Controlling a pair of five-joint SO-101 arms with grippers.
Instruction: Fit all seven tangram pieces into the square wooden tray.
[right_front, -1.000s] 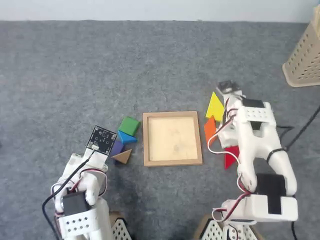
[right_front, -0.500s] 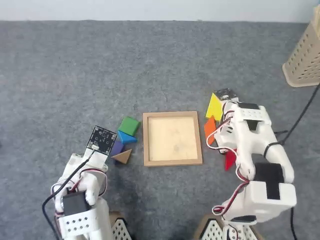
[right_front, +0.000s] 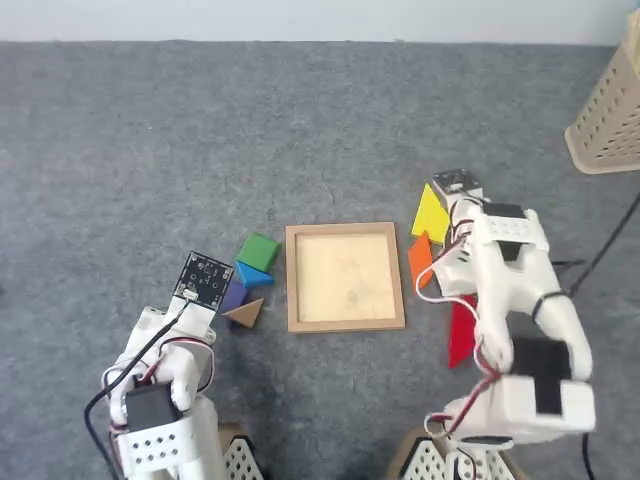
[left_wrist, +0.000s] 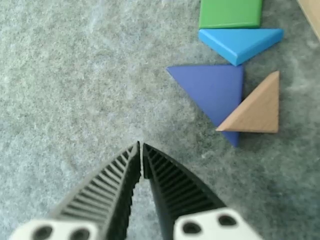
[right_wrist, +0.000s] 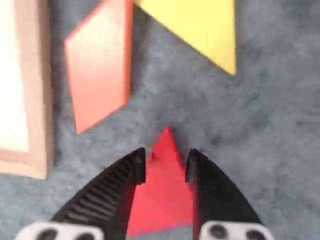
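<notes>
High view: the right arm (right_front: 510, 290) had shifted in the last second, baring more of the red triangle (right_front: 462, 340). The triangle lay on the worktop (right_front: 150, 150), right of the tray (right_front: 345, 228), which held no piece yet. I judged a pick-up just starting. The left arm (right_front: 165, 370) was unmoved at lower left.

Left wrist view: the left pincer (left_wrist: 141, 147) was closed and empty, near the purple triangle (left_wrist: 215, 90).

Right wrist view: the right pincer (right_wrist: 166, 155) was part-open, jaws astride the red triangle's tip. A firm hold was not evident.
</notes>
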